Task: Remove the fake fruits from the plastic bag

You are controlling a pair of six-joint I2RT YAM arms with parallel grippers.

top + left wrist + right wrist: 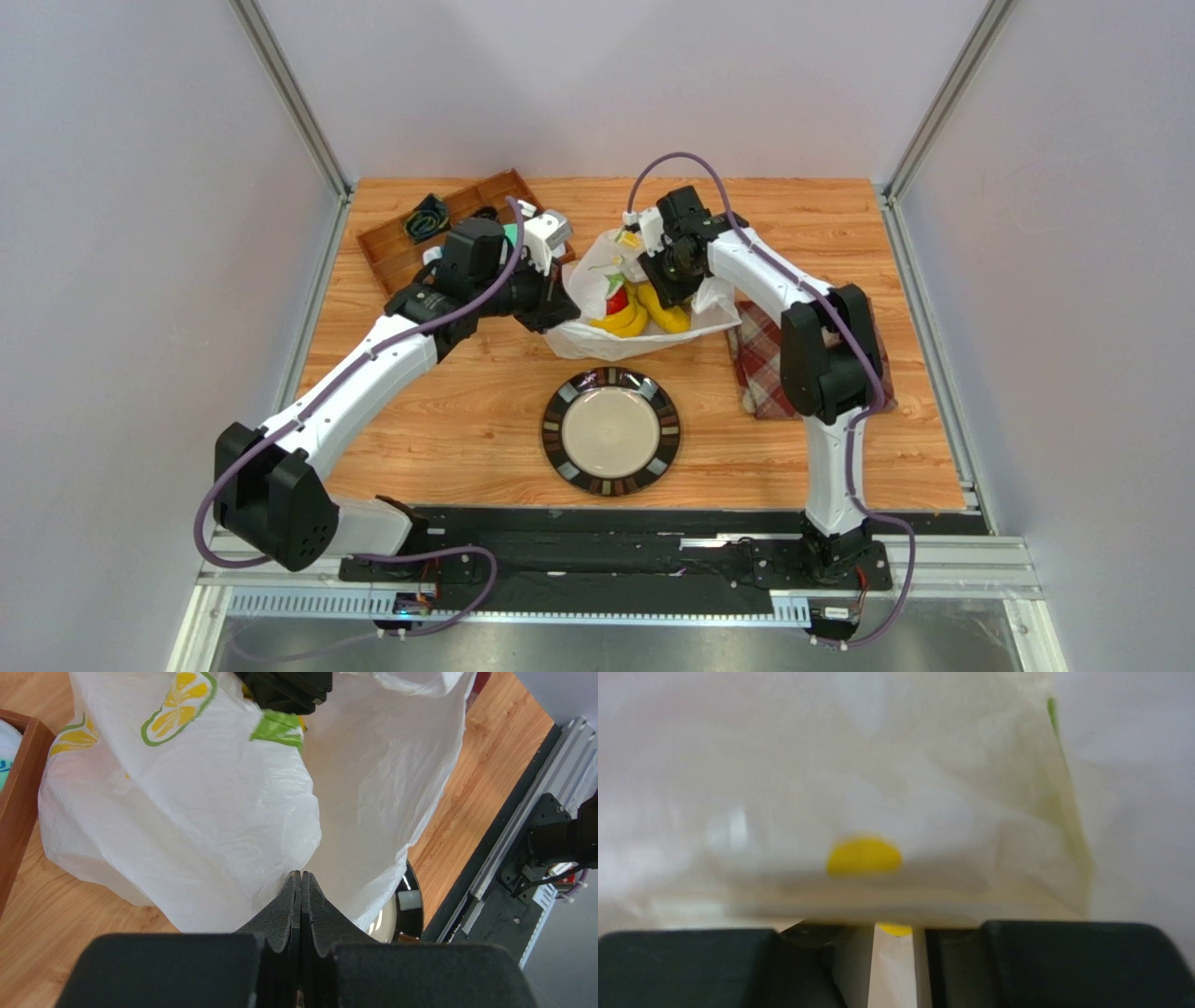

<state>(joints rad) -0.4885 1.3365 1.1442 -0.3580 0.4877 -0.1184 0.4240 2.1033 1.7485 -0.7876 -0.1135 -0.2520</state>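
The arm bases (379, 535) sit at the worktop's (463, 406) near edge, with a dark-rimmed plate (558, 434) just beyond them. Behind the plate lies the bag (586, 269), its mouth gaping upward. Bananas (631, 319) and a red fruit (616, 298) are still inside it. The left end effector (302, 878) is at the bag's left edge, its fingers pressed together on a fold of film. The right end effector (896, 948) reaches into the mouth from the right. Its fingers stand a narrow gap apart with pale film in the gap, and the blur hides whether they grip it. A tray (407, 249) is at the far left, and a plaid cloth (765, 371) lies under the right arm.
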